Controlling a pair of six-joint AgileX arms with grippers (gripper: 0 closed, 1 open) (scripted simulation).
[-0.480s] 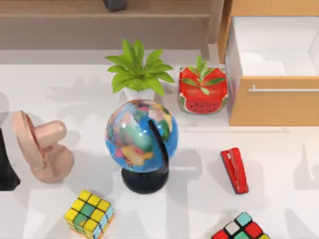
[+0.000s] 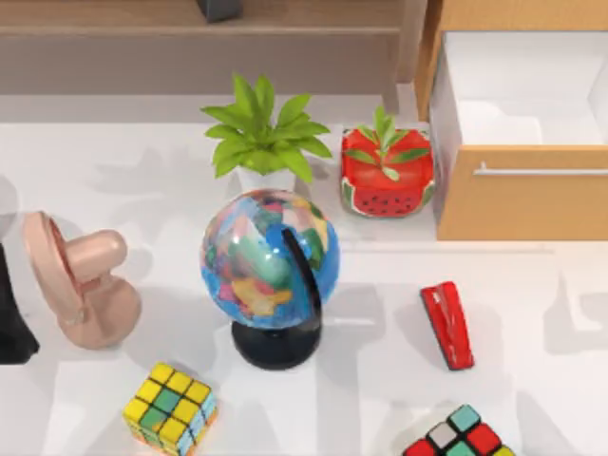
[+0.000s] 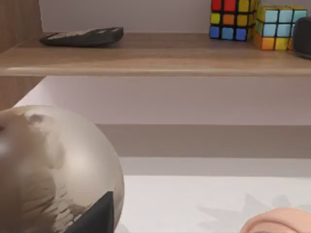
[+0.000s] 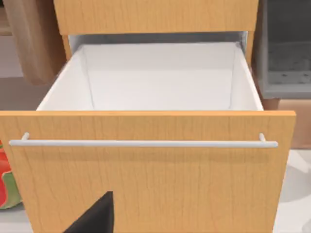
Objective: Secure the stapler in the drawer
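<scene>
Wide white table, crowded. Up at the far right, the drawer pulled out, white interior bare, silver bar handle across its front panel; seen square-on from the right wrist, drawer front just ahead. Centre of the table: globe on a dark base, leafy green plant behind it, red watermelon-patterned pot just beside the drawer's left corner. Pink rounded object at the left, Rubik's cube near the front edge, a second cube at front right.

And the stapler: red, flat on the table, right of the globe, well short of the drawer front, untouched.

Progress, judged from the layout: drawer open and ready, nothing inside. Left to do: grasp, carry, drop in, push shut.

Jaws: cannot tell for either arm, only a dark fingertip visible in each wrist view. Stapler's place relative to the jaws likewise impossible to read.
</scene>
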